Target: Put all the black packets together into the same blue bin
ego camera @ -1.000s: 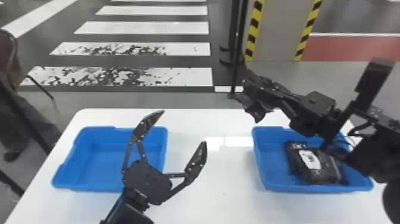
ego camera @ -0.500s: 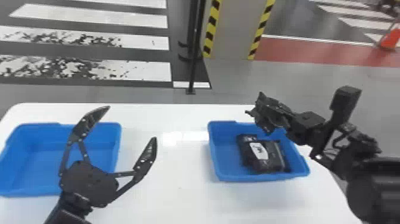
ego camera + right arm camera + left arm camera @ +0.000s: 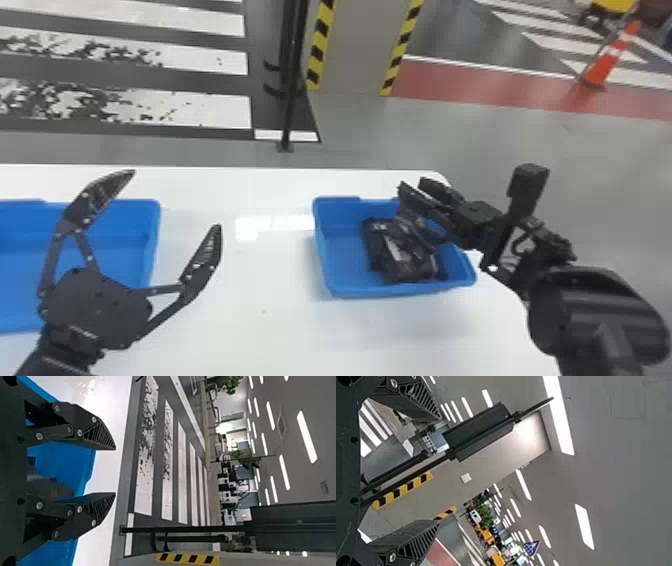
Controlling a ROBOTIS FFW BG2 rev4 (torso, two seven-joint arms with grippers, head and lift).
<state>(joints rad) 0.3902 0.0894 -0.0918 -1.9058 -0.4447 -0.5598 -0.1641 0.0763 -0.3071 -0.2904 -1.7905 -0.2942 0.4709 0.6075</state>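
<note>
Black packets (image 3: pixel 407 265) sat in the right blue bin (image 3: pixel 327 260), so gathering looked basically done. Left hand (image 3: pixel 176 198) and right hand (image 3: pixel 115 471) were both spread; next, probably just back the right clear.

- White surface (image 3: pixel 260 320), glossy, catching light
- Crosswalk (image 3: pixel 205 107) beyond, its near white bars worn through in dark patches
- Grey pillar (image 3: pixel 362 45) edged with yellow-and-black hazard stripes (image 3: pixel 320 42)
- Slim black pole (image 3: pixel 291 90) just beside the pillar
- Orange traffic cone (image 3: pixel 606 65) at a red floor strip (image 3: pixel 480 87)
- Green plant (image 3: pixel 486 515) in the left wrist view, blue triangular sign (image 3: pixel 531 547) near it
- Long ceiling lights (image 3: pixel 307 437) overhead
</note>
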